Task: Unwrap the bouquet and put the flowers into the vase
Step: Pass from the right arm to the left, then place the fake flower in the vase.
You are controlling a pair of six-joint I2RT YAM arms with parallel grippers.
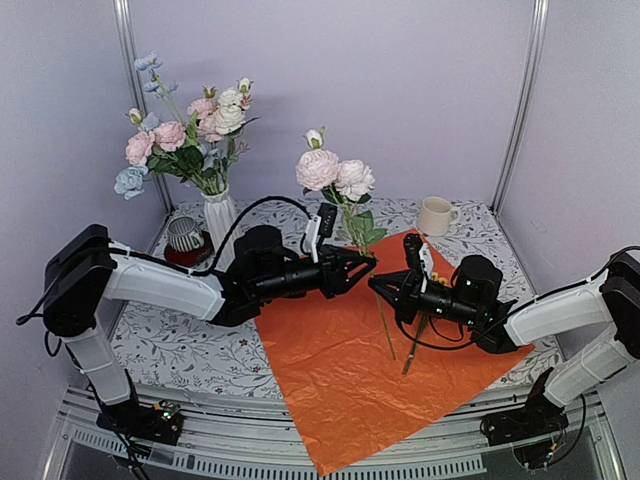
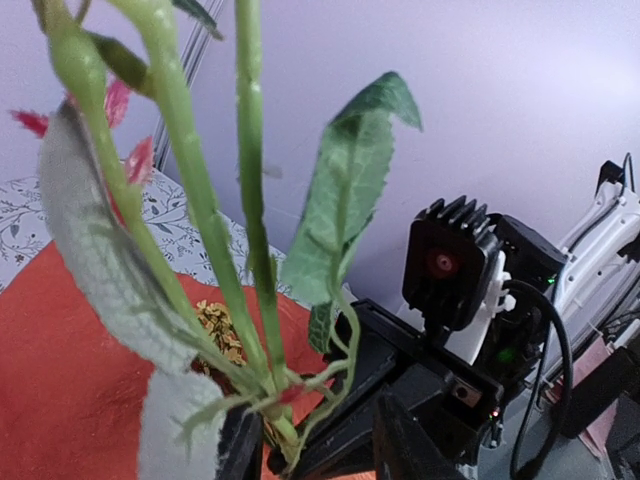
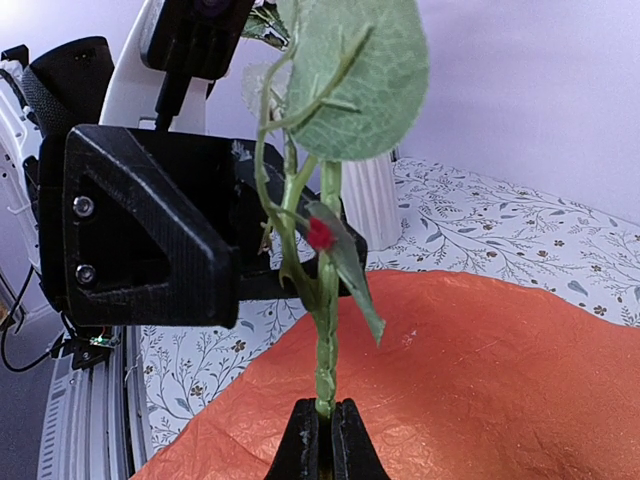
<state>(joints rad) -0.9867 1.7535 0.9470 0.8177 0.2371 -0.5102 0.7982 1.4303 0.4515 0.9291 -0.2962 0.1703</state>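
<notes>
Right gripper (image 1: 376, 284) clamps the flowers (image 1: 335, 175) low at centre; left gripper (image 1: 362, 266), jaws apart around them, should close squarely first.

Cream mug (image 1: 436, 215) at back right; striped cup (image 1: 184, 233) on red saucer (image 1: 176, 257).

Soft, even light; blurred wrist close-ups.
</notes>
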